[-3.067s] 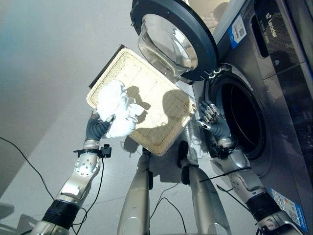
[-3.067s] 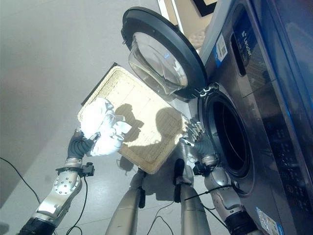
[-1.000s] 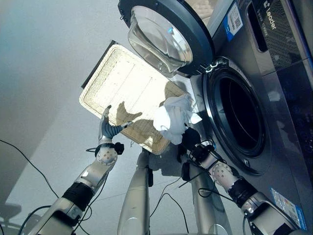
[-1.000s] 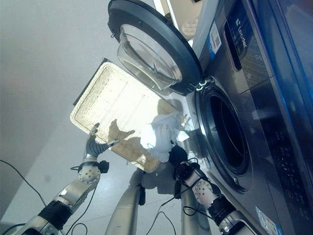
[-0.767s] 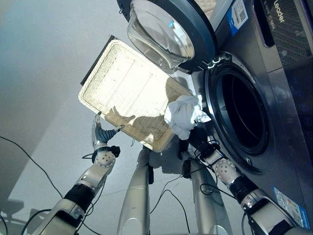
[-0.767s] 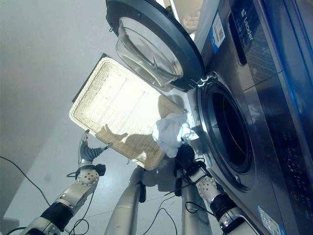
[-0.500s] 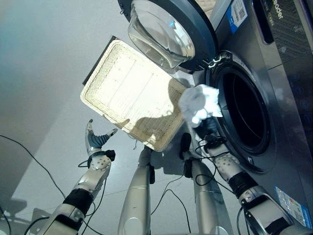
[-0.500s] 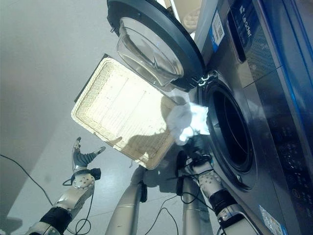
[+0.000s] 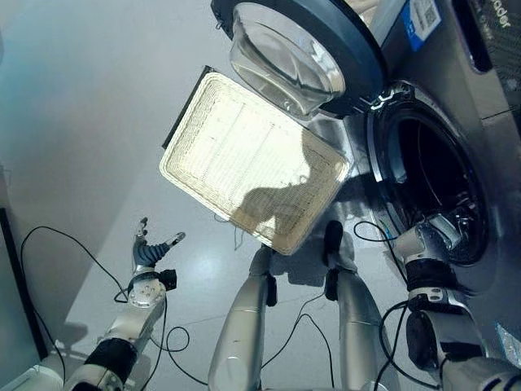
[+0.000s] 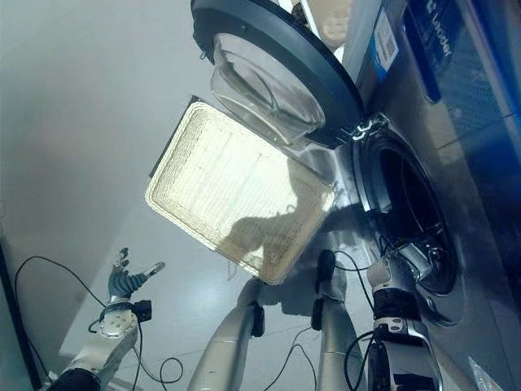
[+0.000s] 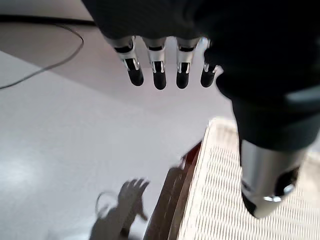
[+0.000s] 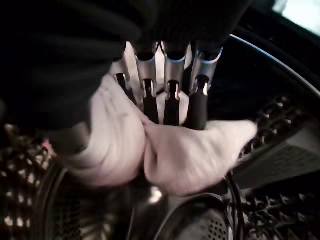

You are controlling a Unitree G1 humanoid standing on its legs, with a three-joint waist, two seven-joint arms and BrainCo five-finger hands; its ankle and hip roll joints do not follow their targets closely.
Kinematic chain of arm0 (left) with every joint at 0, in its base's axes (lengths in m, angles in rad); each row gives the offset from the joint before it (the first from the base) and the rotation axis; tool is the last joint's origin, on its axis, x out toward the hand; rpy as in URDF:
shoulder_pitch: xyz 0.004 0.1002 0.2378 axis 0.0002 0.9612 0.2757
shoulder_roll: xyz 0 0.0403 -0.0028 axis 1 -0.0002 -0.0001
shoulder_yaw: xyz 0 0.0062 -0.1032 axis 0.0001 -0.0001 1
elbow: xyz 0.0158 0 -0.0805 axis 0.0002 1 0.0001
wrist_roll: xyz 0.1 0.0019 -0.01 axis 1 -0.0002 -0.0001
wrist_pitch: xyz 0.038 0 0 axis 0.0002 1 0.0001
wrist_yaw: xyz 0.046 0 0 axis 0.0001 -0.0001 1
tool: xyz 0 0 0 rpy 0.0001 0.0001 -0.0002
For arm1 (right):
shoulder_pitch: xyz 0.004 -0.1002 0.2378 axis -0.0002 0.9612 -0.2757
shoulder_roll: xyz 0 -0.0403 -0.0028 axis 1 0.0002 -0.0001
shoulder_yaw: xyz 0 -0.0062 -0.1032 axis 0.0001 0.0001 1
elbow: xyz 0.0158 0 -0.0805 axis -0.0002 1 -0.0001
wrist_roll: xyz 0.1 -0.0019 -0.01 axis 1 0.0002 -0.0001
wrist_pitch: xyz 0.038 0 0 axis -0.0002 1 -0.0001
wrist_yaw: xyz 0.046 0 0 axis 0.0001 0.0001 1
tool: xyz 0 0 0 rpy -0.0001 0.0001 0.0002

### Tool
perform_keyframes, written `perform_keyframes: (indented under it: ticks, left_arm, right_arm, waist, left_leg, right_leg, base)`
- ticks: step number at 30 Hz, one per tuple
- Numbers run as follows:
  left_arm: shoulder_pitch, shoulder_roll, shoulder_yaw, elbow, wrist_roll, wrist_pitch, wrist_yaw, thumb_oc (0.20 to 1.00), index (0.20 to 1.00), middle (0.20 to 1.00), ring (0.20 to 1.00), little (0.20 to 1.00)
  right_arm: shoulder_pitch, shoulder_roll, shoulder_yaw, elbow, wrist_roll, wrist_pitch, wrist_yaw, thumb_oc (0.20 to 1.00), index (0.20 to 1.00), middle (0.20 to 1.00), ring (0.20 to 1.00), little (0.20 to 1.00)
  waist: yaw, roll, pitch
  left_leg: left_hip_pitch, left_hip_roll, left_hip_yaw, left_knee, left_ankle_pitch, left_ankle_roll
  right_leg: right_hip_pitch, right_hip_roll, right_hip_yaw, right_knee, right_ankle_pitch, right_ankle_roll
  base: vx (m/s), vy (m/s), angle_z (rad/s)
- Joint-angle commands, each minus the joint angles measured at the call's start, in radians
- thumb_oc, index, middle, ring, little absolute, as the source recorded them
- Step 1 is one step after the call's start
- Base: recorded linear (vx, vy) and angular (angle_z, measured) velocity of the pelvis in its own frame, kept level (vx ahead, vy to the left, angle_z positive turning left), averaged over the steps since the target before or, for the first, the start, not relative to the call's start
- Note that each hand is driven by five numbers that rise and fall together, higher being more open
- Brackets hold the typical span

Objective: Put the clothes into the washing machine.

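Observation:
My right hand (image 12: 170, 95) is inside the washing machine's drum (image 9: 427, 175), its fingers curled onto a bundle of white clothes (image 12: 190, 155) that rests against the perforated drum wall. From the eye views, the right forearm (image 9: 435, 240) goes in over the lower rim of the opening, and the hand and clothes are hidden inside. The shallow wicker basket (image 9: 244, 163) on the floor holds nothing. My left hand (image 9: 149, 250) hangs open low on the left over the floor, away from the basket, its fingers (image 11: 159, 75) spread.
The machine's round glass door (image 9: 301, 49) stands swung open above the basket's far corner. The steel front of the machine (image 9: 472, 90) takes up the right side. Grey floor (image 9: 81, 122) stretches to the left of the basket (image 11: 220, 200).
The right hand has carried the white clothes from in front of the opening into the drum. The left hand has dropped lower and further left. The camera has shifted.

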Motion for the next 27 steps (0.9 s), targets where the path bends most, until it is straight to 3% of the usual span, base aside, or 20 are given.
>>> perform_keyframes:
  ticks: [1,3,7,8,13,15,16,21,27]
  left_arm:
    - [-0.014,-0.026,0.034,0.041,0.011,0.007,-0.007,1.000,1.000,1.000,1.000,1.000]
    - [-0.016,-0.034,0.008,0.041,0.003,0.001,-0.002,1.000,1.000,1.000,1.000,1.000]
    - [-0.020,-0.037,-0.027,0.047,-0.004,-0.012,-0.018,1.000,1.000,1.000,1.000,1.000]
    - [-0.018,-0.039,-0.031,0.049,-0.009,-0.021,-0.039,1.000,1.000,1.000,1.000,1.000]
    - [-0.012,-0.027,-0.060,0.033,-0.069,-0.055,-0.189,1.000,1.000,1.000,1.000,1.000]
    - [-0.008,-0.027,-0.064,0.031,-0.078,-0.057,-0.203,1.000,1.000,1.000,1.000,1.000]
    - [-0.004,-0.021,-0.068,0.029,-0.093,-0.060,-0.223,1.000,1.000,1.000,1.000,1.000]
    - [-0.014,-0.009,-0.064,0.042,-0.122,-0.053,-0.243,1.000,1.000,1.000,1.000,1.000]
    - [-0.001,-0.016,-0.031,0.067,-0.180,-0.082,-0.266,1.000,1.000,1.000,1.000,1.000]
  right_arm:
    - [0.061,-0.180,-0.084,-0.111,-0.009,0.020,-0.052,1.000,1.000,1.000,1.000,1.000]
    - [0.043,-0.164,-0.054,-0.085,-0.009,0.075,-0.070,1.000,1.000,1.000,1.000,1.000]
    - [0.053,-0.102,0.007,-0.030,-0.009,0.250,0.030,1.000,1.000,1.000,1.000,1.000]
    - [0.063,-0.092,0.035,0.003,-0.009,0.319,0.065,1.000,1.000,1.000,1.000,1.000]
    - [0.108,-0.067,0.124,0.092,-0.009,0.470,0.257,1.000,1.000,1.000,1.000,1.000]
    - [0.119,-0.063,0.138,0.104,-0.009,0.491,0.293,1.000,1.000,1.000,1.000,1.000]
    - [0.139,-0.062,0.175,0.133,-0.009,0.508,0.366,1.000,1.000,1.000,1.000,1.000]
    - [0.157,-0.079,0.240,0.186,-0.029,0.517,0.453,1.000,1.000,1.000,1.000,1.000]
    - [0.193,-0.085,0.288,0.236,-0.273,0.534,0.414,1.000,1.000,1.000,1.000,1.000]
  waist:
    - [-0.067,-0.056,-0.021]
    - [-0.060,-0.051,-0.021]
    - [-0.048,-0.043,-0.021]
    - [-0.045,-0.042,-0.021]
    - [-0.039,-0.039,-0.021]
    - [-0.038,-0.039,-0.021]
    - [-0.037,-0.039,-0.021]
    - [-0.036,-0.043,-0.021]
    - [-0.028,-0.050,-0.021]
  left_leg:
    - [-0.005,-0.067,0.017,0.117,-0.098,0.002]
    - [-0.002,-0.065,0.018,0.109,-0.092,0.001]
    - [0.002,-0.068,0.010,0.088,-0.079,0.002]
    - [0.007,-0.068,0.009,0.078,-0.075,0.002]
    - [0.015,-0.066,0.009,0.055,-0.063,0.002]
    - [0.024,-0.065,0.009,0.052,-0.068,0.002]
    - [0.032,-0.065,0.009,0.044,-0.066,0.003]
    - [0.036,-0.063,0.012,0.036,-0.056,0.004]
    - [0.080,-0.065,0.002,0.016,-0.057,0.006]
  right_leg:
    - [0.094,0.025,-0.047,-0.235,0.188,0.082]
    - [0.102,0.024,-0.053,-0.242,0.189,0.078]
    - [0.112,0.023,-0.066,-0.254,0.192,0.075]
    - [0.118,0.021,-0.070,-0.258,0.192,0.076]
    - [0.120,0.018,-0.077,-0.263,0.195,0.077]
    - [0.127,0.018,-0.078,-0.263,0.188,0.078]
    - [0.134,0.019,-0.079,-0.264,0.188,0.078]
    - [0.136,0.017,-0.080,-0.265,0.192,0.080]
    - [0.175,0.018,-0.082,-0.273,0.186,0.083]
  base:
    - [0.00,0.000,0.00]
    - [-0.01,-0.034,-0.01]
    - [0.00,-0.008,0.00]
    - [0.00,0.000,0.00]
    - [-0.02,0.009,0.01]
    - [0.00,0.016,0.00]
    - [-0.03,0.036,0.01]
    - [-0.03,0.043,0.03]
    - [-0.05,0.054,0.06]
